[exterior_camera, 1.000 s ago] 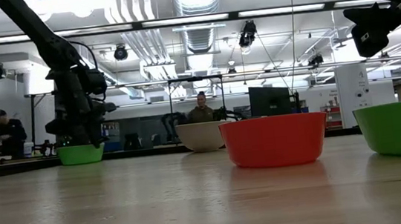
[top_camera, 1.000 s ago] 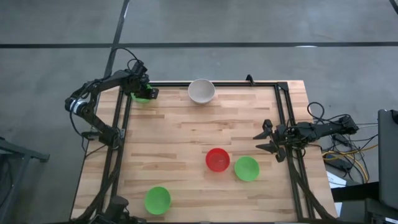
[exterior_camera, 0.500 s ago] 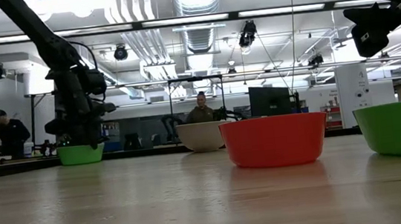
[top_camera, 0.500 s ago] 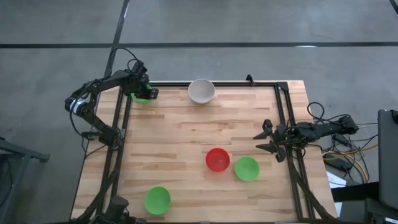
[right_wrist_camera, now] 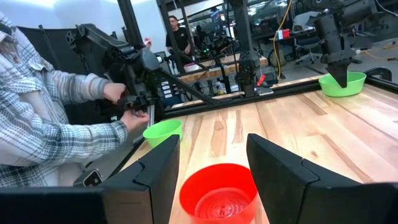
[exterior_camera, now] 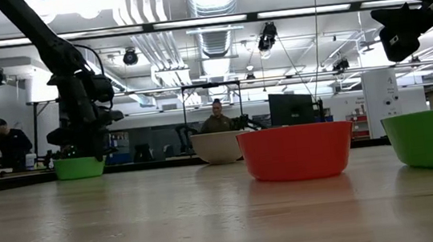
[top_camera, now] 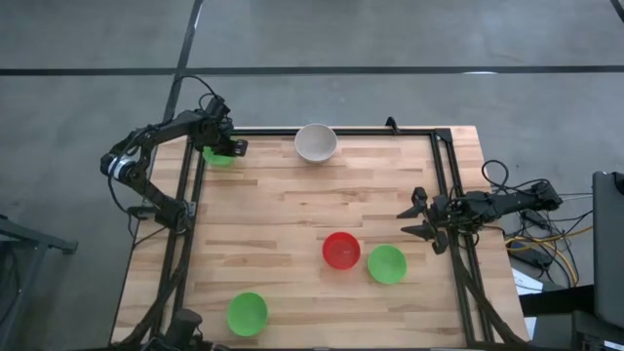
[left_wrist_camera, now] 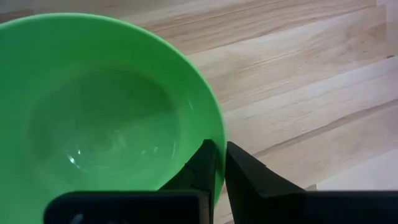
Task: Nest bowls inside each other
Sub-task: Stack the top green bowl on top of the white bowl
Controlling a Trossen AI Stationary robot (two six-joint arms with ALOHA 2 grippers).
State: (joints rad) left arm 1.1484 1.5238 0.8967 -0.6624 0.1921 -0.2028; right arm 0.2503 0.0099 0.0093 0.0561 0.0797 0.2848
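A green bowl (top_camera: 216,157) sits at the table's far left corner, with my left gripper (top_camera: 223,147) shut on its rim; the left wrist view shows it from above (left_wrist_camera: 93,124). A white bowl (top_camera: 316,142) stands at the far edge. Near the middle a red bowl (top_camera: 341,250) and a second green bowl (top_camera: 387,263) rest side by side on their bases. A third green bowl (top_camera: 247,313) is close to the near edge. My right gripper (top_camera: 414,219) hovers open at the right edge, level, above and behind the red bowl (right_wrist_camera: 217,196). My left gripper pinches the green bowl's rim (left_wrist_camera: 214,118) on the side toward the table's middle, one finger (left_wrist_camera: 202,165) inside the bowl and the other (left_wrist_camera: 245,171) outside. The fingers come steeply from above. The bowl stands upright, its base (exterior_camera: 79,174) on the table.
A black frame rail (top_camera: 190,195) runs along the table's left side and another (top_camera: 453,195) along its right. A person in a plaid sleeve (right_wrist_camera: 50,118) handles equipment beyond the table's near edge. Bare wood (top_camera: 292,205) lies between the bowls.
My left gripper has shut on the green bowl's rim without moving from its place. As it shut, the bowl slid a little toward the table's left edge and stayed upright on the wood.
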